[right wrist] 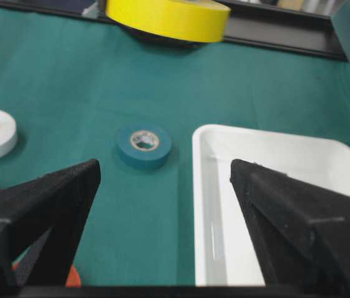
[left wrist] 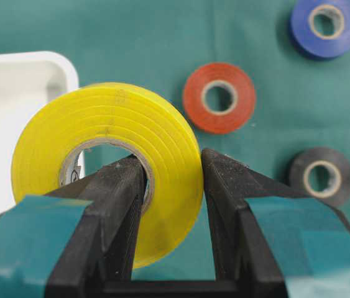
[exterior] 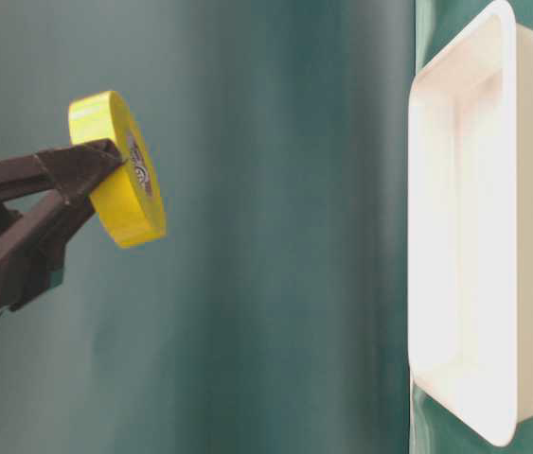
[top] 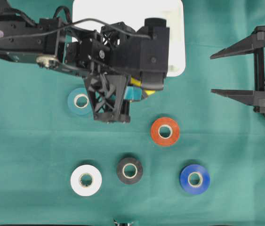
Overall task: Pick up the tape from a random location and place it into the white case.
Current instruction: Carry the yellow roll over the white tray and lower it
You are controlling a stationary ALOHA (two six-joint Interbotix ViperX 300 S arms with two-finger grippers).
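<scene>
My left gripper [left wrist: 170, 160] is shut on a yellow tape [left wrist: 109, 133], one finger through the roll's core and the other on its outer face. The roll hangs above the green cloth, tilted on edge [exterior: 119, 170]. From overhead only a sliver of the yellow tape [top: 147, 90] shows under the left wrist, just in front of the white case [top: 177, 47]. The case's inside, where it shows [right wrist: 274, 186], holds nothing; the left arm covers part of it from overhead. My right gripper [top: 212, 74] stands open at the right side, with nothing between its fingers.
Several other rolls lie flat on the cloth: teal [top: 80, 100], orange [top: 165, 131], white [top: 85, 180], black [top: 130, 170] and blue [top: 195, 179]. The left arm reaches in from the upper left across the case's front edge.
</scene>
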